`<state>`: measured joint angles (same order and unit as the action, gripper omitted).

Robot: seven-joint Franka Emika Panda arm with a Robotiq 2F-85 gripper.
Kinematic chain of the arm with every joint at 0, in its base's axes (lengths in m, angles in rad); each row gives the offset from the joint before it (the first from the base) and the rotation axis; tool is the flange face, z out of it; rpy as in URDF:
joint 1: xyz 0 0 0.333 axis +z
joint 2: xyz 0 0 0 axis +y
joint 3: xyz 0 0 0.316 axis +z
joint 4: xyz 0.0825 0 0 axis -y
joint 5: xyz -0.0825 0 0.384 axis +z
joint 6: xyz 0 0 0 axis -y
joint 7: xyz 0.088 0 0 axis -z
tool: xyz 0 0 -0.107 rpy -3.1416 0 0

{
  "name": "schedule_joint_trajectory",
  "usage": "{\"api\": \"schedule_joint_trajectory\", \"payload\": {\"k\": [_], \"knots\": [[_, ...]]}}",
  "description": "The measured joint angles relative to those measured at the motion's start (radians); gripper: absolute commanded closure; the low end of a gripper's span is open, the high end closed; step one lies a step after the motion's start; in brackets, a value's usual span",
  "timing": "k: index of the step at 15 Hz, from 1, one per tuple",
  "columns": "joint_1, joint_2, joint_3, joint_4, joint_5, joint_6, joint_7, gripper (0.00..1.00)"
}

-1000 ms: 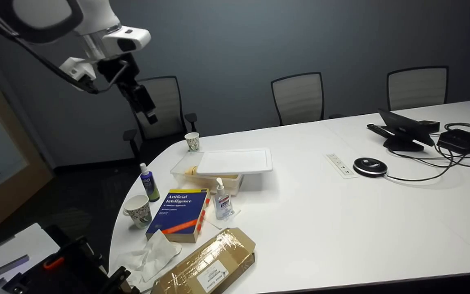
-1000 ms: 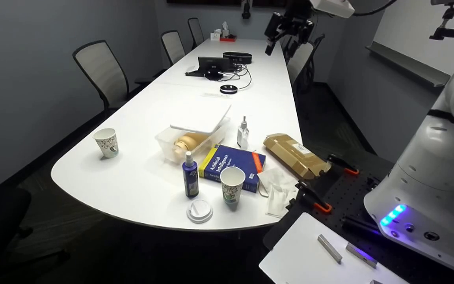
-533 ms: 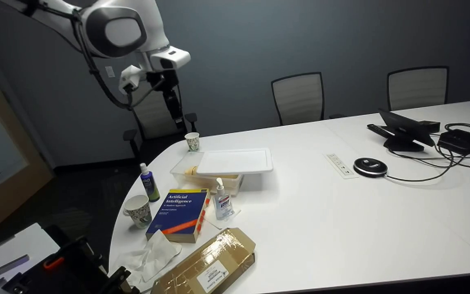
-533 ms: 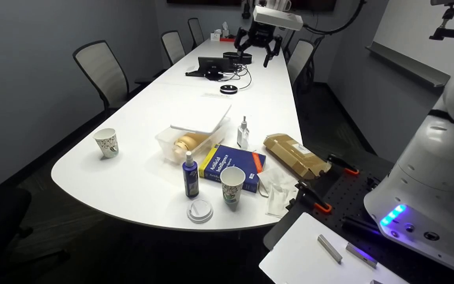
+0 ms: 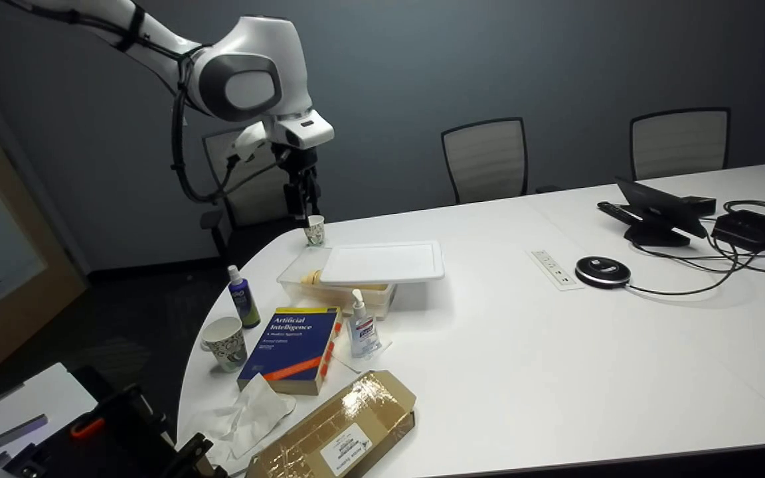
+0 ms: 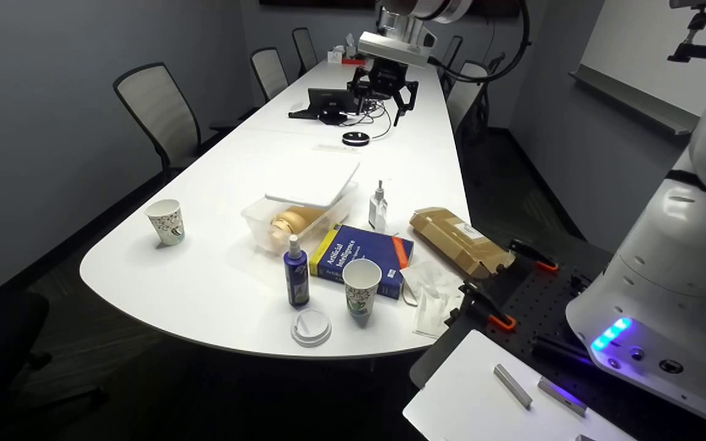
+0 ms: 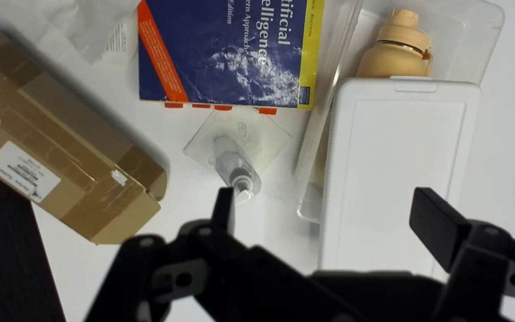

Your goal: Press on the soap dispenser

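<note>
- Approach in hand, by the look of it; press not yet begun. Claw [image 7: 324, 208] hangs well above the bench [image 5: 555, 378], pointing down.
- Fingers [image 7: 438, 228] spread wide apart, nothing held between them.
- Soap dispenser [image 7: 235, 166] stands upright on a thin pale sheet [image 7: 271, 141], just beside the tabbed edge of the book [image 7: 226, 49], cardboard box [image 7: 67, 125] near. Both exterior views show your soap dispenser [image 5: 364, 334] [image 6: 377, 212] well apart from the claw.
- Wrist view: pump top [image 7: 242, 183] shows just beyond the tip of the finger nearer the cardboard box, while the gap between the fingers looks onto the white lid [image 7: 396, 179]. You are not lined up yet.
- Next move, as you'd likely want it: shift the claw sideways, away from the white lid, until the pump top sits under the middle of the gap. Then bring the fingers together, so you push with one blunt tip.
- After that, come straight down, slowly, and ease off once the pump top gives.
- Risk: an off-centre push probably tips the soap dispenser or skids it. Spread fingers brought down from here could catch the white lid, which lies slanted over the clear container [image 7: 485, 42].
- Claw's exact height over the pump top: cannot tell; check the exterior views as you descend.
</note>
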<state>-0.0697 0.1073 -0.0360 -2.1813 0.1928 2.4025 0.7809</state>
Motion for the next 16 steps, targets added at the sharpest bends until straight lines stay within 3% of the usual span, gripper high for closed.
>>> {"api": "schedule_joint_trajectory", "payload": {"k": [8, 9, 10, 12, 16], "knots": [[0.0, 0.085, -0.031, 0.0, 0.096, 0.008, 0.116, 0.0], [0.0, 0.095, -0.035, 0.001, 0.103, 0.012, 0.127, 0.07], [0.0, 0.104, -0.039, 0.001, 0.104, 0.015, 0.136, 0.25], [0.0, 0.124, -0.045, 0.007, 0.104, 0.022, 0.158, 0.36], [0.001, 0.165, -0.055, 0.041, 0.099, 0.033, 0.189, 0.68]]}}
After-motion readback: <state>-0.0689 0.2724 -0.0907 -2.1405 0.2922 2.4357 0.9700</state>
